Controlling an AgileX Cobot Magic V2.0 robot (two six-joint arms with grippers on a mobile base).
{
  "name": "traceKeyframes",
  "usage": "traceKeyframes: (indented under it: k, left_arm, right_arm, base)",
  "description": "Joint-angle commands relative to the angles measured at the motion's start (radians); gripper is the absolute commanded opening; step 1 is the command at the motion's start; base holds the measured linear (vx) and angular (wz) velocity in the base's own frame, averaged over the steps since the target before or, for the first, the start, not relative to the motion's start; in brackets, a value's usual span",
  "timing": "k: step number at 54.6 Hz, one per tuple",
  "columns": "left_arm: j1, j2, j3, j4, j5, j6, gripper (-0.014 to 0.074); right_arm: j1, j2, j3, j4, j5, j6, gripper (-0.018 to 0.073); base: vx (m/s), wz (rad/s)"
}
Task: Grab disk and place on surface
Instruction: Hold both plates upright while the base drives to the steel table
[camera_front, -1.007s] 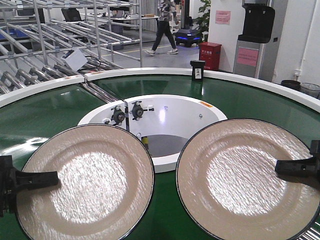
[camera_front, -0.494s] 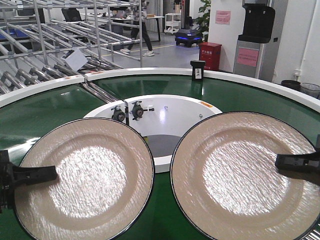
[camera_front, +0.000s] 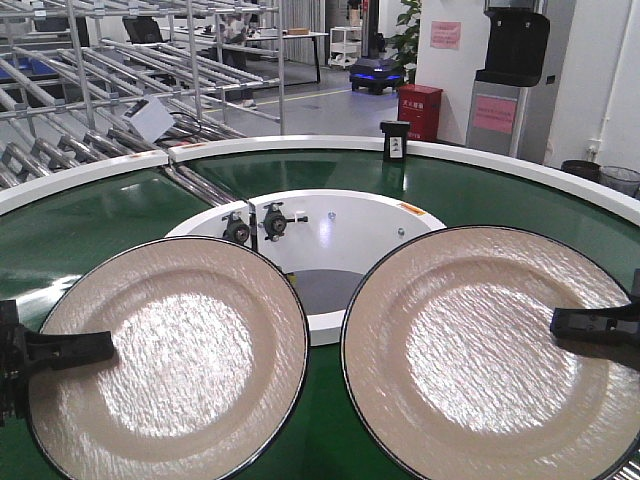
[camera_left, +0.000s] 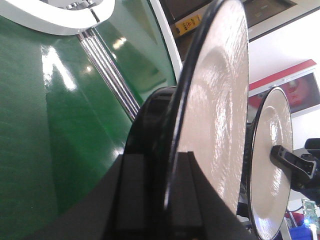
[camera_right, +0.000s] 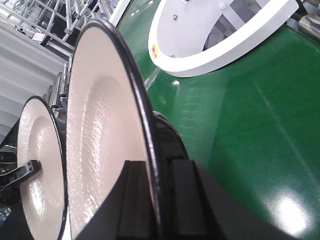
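I hold two cream disks with black rims, one in each gripper, tilted up above the green belt. The left disk (camera_front: 170, 360) (camera_left: 215, 100) is pinched at its left rim by my left gripper (camera_front: 100, 350) (camera_left: 167, 200), one finger on each face. The right disk (camera_front: 480, 350) (camera_right: 105, 125) is pinched at its right rim by my right gripper (camera_front: 560, 325) (camera_right: 159, 200). The disks hang side by side with a narrow gap between them. Each wrist view also shows the other disk (camera_left: 272, 160) (camera_right: 37, 165). The surface is in view.
The green ring-shaped conveyor belt (camera_front: 80, 225) with white rims runs under and around both disks. Its white inner ring (camera_front: 340, 215) carries black knobs (camera_front: 255, 225). A small black box (camera_front: 396, 140) stands on the far belt. Metal racks (camera_front: 120, 70) fill the back left.
Over the last second both disks rose slightly and the right disk shifted left toward the other. In the last half second they barely moved.
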Motion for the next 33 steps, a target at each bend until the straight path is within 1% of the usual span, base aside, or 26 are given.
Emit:
traceKeyframes:
  k: [1,16,33]
  left_arm:
    - [0.0,-0.039,-0.029,-0.143,0.09,-0.015,-0.0001]
    - [0.0,-0.039,-0.029,-0.143,0.09,-0.015,-0.0001]
    - [0.0,-0.039,-0.029,-0.143,0.09,-0.015,-0.0001]
  right_arm:
    - [-0.007,-0.03,-0.03,0.13,0.0,0.001,-0.0009]
    - [-0.007,-0.03,-0.03,0.13,-0.001,0.001,-0.0009]
    - [-0.007,-0.03,-0.03,0.13,-0.001,0.001,-0.0009]
  base:
    - [0.0,-0.01]
    - [-0.02,-0.09]
    - [-0.08,-0.33]
